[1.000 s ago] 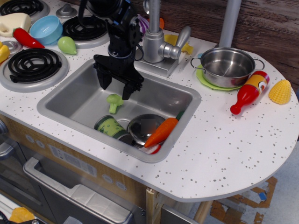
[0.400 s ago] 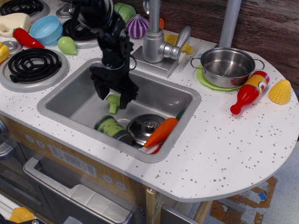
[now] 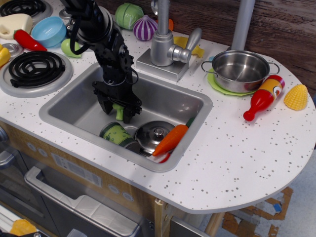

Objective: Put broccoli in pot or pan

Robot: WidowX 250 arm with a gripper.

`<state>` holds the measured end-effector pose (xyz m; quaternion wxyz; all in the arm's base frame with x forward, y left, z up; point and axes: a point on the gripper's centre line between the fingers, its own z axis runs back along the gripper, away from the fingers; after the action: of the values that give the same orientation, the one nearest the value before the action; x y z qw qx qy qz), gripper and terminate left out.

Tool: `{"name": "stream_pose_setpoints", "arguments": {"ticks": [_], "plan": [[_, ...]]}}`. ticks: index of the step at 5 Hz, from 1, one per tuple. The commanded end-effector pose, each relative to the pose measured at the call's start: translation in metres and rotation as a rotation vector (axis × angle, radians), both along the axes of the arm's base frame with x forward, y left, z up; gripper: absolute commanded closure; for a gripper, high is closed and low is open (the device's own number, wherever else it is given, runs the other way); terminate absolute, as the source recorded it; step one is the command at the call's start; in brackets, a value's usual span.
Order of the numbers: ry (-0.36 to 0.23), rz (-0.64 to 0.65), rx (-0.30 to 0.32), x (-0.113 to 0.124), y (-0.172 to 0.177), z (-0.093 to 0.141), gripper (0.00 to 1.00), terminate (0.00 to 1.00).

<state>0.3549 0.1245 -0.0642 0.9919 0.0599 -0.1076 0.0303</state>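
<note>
Here no label reads clearly. In the grey sink (image 3: 74, 106) of a white speckled counter (image 3: 256, 148), the gripper (image 3: 117, 111) straddles the broccoli (image 3: 118, 111), fingers spread. The pot (image 3: 239, 69) stands well apart.

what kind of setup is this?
Looks like a toy play kitchen: a sink with a faucet, coil burners, and plastic food such as a carrot and corn.
</note>
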Motion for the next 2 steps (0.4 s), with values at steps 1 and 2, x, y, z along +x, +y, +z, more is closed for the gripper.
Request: {"name": "stream_pose_setpoints", "arguments": {"ticks": [1, 2], "plan": [[-0.038, -0.012, 0.02, 0.0064, 0.0013, 0.0187, 1.0, 0.0], [-0.035, -0.02, 0.04, 0.0025, -0.0039, 0.027, 1.0, 0.0]]}}
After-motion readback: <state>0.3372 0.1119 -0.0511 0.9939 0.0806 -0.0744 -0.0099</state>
